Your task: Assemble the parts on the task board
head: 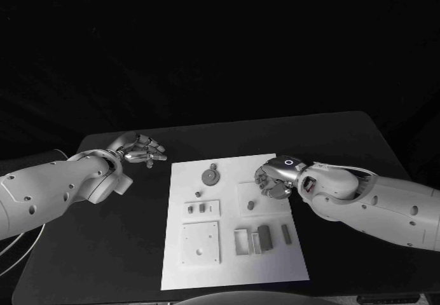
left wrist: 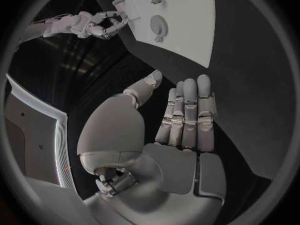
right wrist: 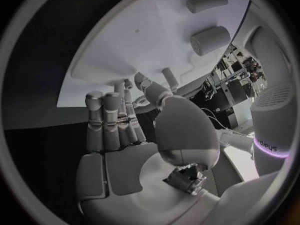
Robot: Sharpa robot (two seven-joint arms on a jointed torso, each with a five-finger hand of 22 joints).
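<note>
Where black table (head: 110, 254) meets darkness: white task board (head: 234, 273), both robot hands unladen, fingers apart.

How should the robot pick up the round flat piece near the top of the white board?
Probably by its rim, coming straight down from above. The round disc lies flat on the task board, so only its edge and small raised centre offer anything to pinch. The right hand hovers over the board beside it and looks best placed.

The left robot hand (left wrist: 181, 130) hangs empty, fingers straight, over the black table (left wrist: 250, 85) beside the task board (left wrist: 187, 25).
</note>
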